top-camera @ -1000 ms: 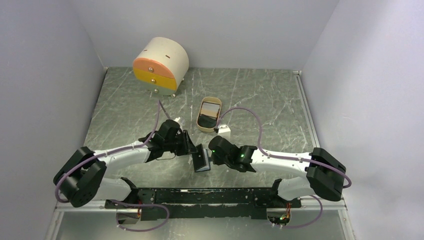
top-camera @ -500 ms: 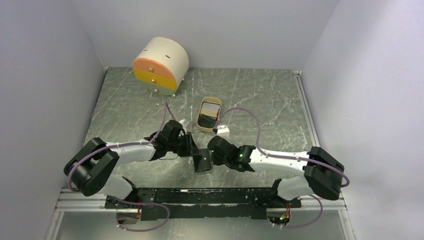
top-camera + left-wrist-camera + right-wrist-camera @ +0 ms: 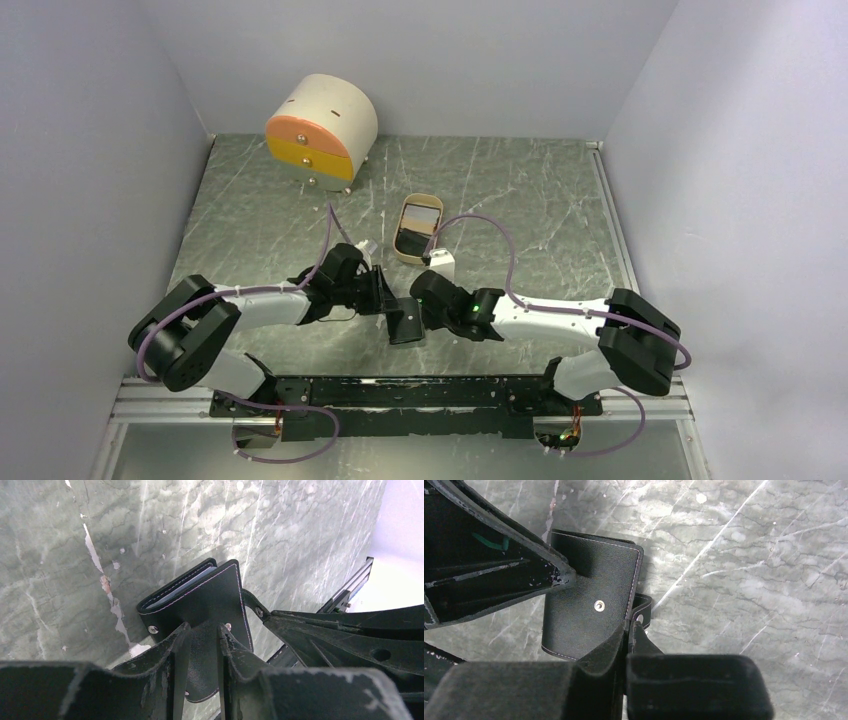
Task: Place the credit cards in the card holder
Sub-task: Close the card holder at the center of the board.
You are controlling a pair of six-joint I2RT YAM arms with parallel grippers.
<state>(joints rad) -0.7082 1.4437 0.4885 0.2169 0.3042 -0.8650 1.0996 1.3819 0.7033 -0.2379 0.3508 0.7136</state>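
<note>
Top view: a green marbled table (image 3: 520, 200) walled in pale panels. A cream drawer box (image 3: 320, 125) stands at the far left, and a tan oval tray (image 3: 397, 232) lies near the centre. Two arms reach inward from the near edge and meet in front of the tray. Between them, at the front middle of the table, is the black holder (image 3: 404, 324), folded shut.

Left wrist view: the left gripper (image 3: 203, 627) is part open over the holder (image 3: 210, 595), both fingertips on the same side of its cover. A pale layer shows between the covers; card or lining cannot be told.

Right wrist view: the right gripper (image 3: 627, 625) has its fingers together at the holder's (image 3: 589, 590) edge, just beside the snap tab (image 3: 642, 611). Whether they pinch that edge cannot be told. A metal stud (image 3: 598, 605) sits on the cover.
</note>
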